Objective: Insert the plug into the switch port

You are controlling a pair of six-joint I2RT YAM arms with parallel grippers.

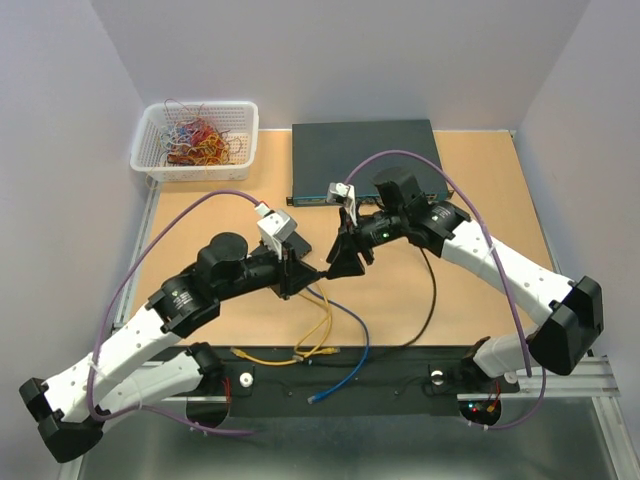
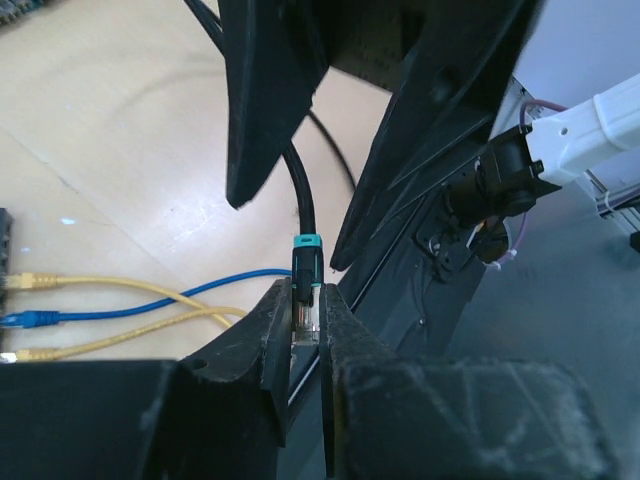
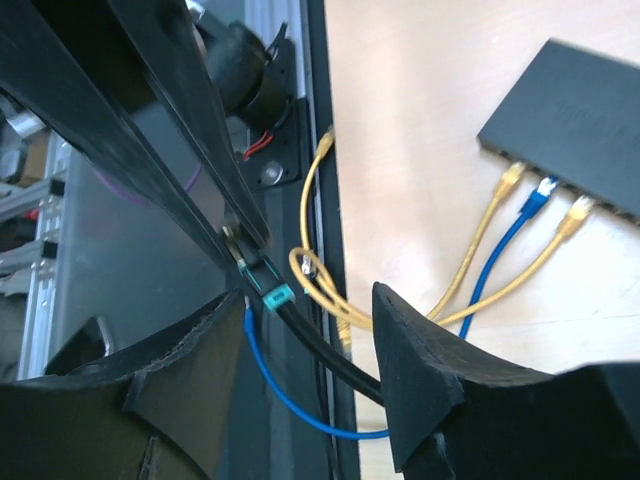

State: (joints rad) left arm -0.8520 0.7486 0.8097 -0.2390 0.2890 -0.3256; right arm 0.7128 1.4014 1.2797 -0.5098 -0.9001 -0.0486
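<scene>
We see the left gripper (image 2: 305, 298) pressed together on the plug (image 2: 306, 312), pinching its clear end between both fingers, with the teal collar and black cable (image 2: 300, 190) rising above them. The right gripper (image 3: 308, 300) is spread wide, that cable running between its fingers. The plug is held up off the table (image 1: 470, 200), well apart from the small black box (image 3: 565, 120). The switch port (image 3: 622, 208) lies along that box's edge, beside sockets filled by yellow cables (image 3: 511, 175) and a blue cable (image 3: 541, 190); we cannot tell which socket is free.
</scene>
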